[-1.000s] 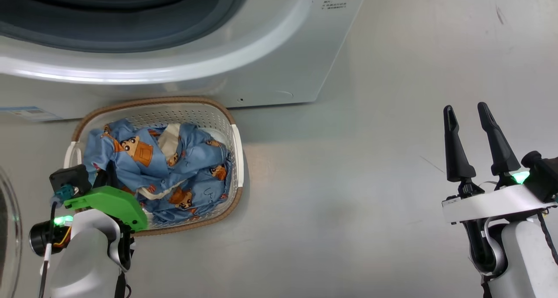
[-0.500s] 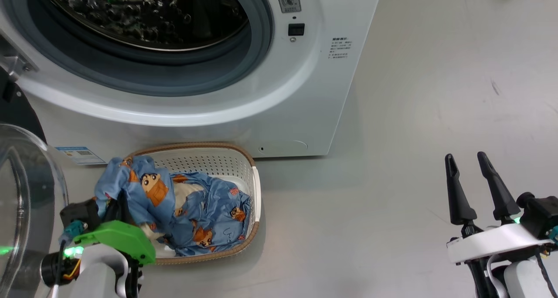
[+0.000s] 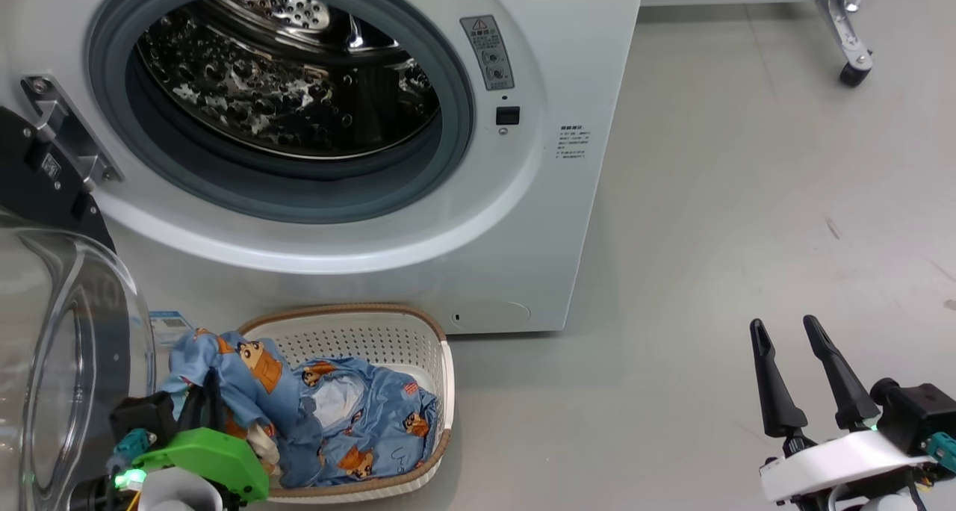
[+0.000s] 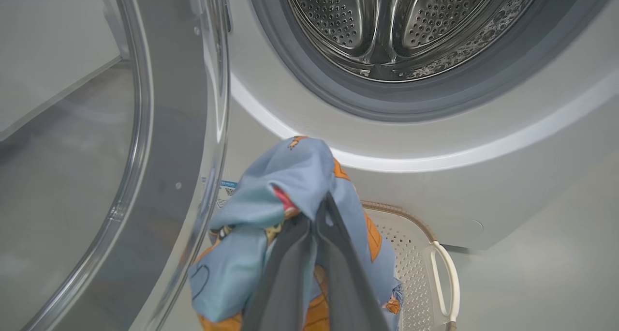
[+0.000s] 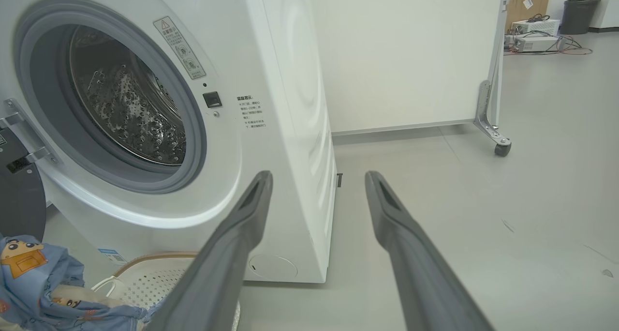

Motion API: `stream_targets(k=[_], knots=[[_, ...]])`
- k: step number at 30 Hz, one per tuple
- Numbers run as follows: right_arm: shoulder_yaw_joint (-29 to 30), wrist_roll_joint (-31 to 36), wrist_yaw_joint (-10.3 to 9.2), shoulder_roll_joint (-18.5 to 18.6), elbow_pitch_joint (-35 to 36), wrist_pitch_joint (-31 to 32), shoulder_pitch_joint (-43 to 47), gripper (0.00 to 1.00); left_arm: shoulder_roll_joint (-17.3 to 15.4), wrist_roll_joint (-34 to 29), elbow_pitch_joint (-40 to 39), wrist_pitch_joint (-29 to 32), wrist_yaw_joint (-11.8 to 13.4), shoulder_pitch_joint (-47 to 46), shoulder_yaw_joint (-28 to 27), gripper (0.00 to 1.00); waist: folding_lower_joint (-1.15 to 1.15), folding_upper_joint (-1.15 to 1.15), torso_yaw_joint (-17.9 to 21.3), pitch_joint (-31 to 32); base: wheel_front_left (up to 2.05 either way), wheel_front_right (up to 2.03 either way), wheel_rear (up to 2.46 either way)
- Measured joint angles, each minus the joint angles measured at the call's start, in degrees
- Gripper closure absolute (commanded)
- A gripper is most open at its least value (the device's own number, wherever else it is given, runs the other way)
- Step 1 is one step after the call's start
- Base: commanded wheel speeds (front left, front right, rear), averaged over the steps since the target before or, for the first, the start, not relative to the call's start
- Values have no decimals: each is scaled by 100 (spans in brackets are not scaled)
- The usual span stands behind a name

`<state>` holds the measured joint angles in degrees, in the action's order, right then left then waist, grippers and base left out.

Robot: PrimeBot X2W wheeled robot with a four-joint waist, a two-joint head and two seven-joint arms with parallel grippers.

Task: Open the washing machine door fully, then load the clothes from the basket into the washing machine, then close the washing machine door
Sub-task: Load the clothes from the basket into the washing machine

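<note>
The washing machine point(image 3: 523, 220) stands with its steel drum point(image 3: 284, 85) showing. The washing machine door point(image 3: 71, 361) is swung wide to the left, its glass bowl near my left arm. In front of the machine, the basket point(image 3: 418, 324) holds the blue printed clothes point(image 3: 366, 421). My left gripper point(image 3: 208, 391) is shut on a fold of the clothes point(image 4: 290, 176), lifted above the basket point(image 4: 416, 253) beside the door point(image 4: 169, 127) and below the drum point(image 4: 387, 26). My right gripper point(image 3: 783, 323) hangs open over bare floor at the right, its jaws wide apart point(image 5: 319, 176).
A white partition on castor wheels point(image 3: 851, 70) stands behind and right of the machine point(image 5: 500, 147). Grey floor point(image 3: 709, 272) spreads to the right. A blue sticker point(image 3: 168, 323) sits low on the machine's front.
The head camera has tilted up, bringing the drum and door into view. My left gripper has raised a fold of the clothes above the basket. The right gripper stays open.
</note>
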<state>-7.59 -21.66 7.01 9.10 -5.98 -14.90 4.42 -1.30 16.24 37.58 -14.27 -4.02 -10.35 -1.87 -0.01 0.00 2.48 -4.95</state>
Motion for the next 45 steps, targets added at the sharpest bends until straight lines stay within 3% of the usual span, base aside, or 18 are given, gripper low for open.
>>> stream_targets(k=[14, 45], knots=[[103, -44, 0, 45, 83, 0, 325, 0, -18, 160, -944, 0, 11, 598, 348, 100, 0, 0, 8, 509, 0, 0, 0], [40, 18, 0, 222, 237, 0, 433, 0, -65, 260, -2503, 0, 509, 1499, 855, 100, 0, 0, -120, 722, 0, 0, 0]])
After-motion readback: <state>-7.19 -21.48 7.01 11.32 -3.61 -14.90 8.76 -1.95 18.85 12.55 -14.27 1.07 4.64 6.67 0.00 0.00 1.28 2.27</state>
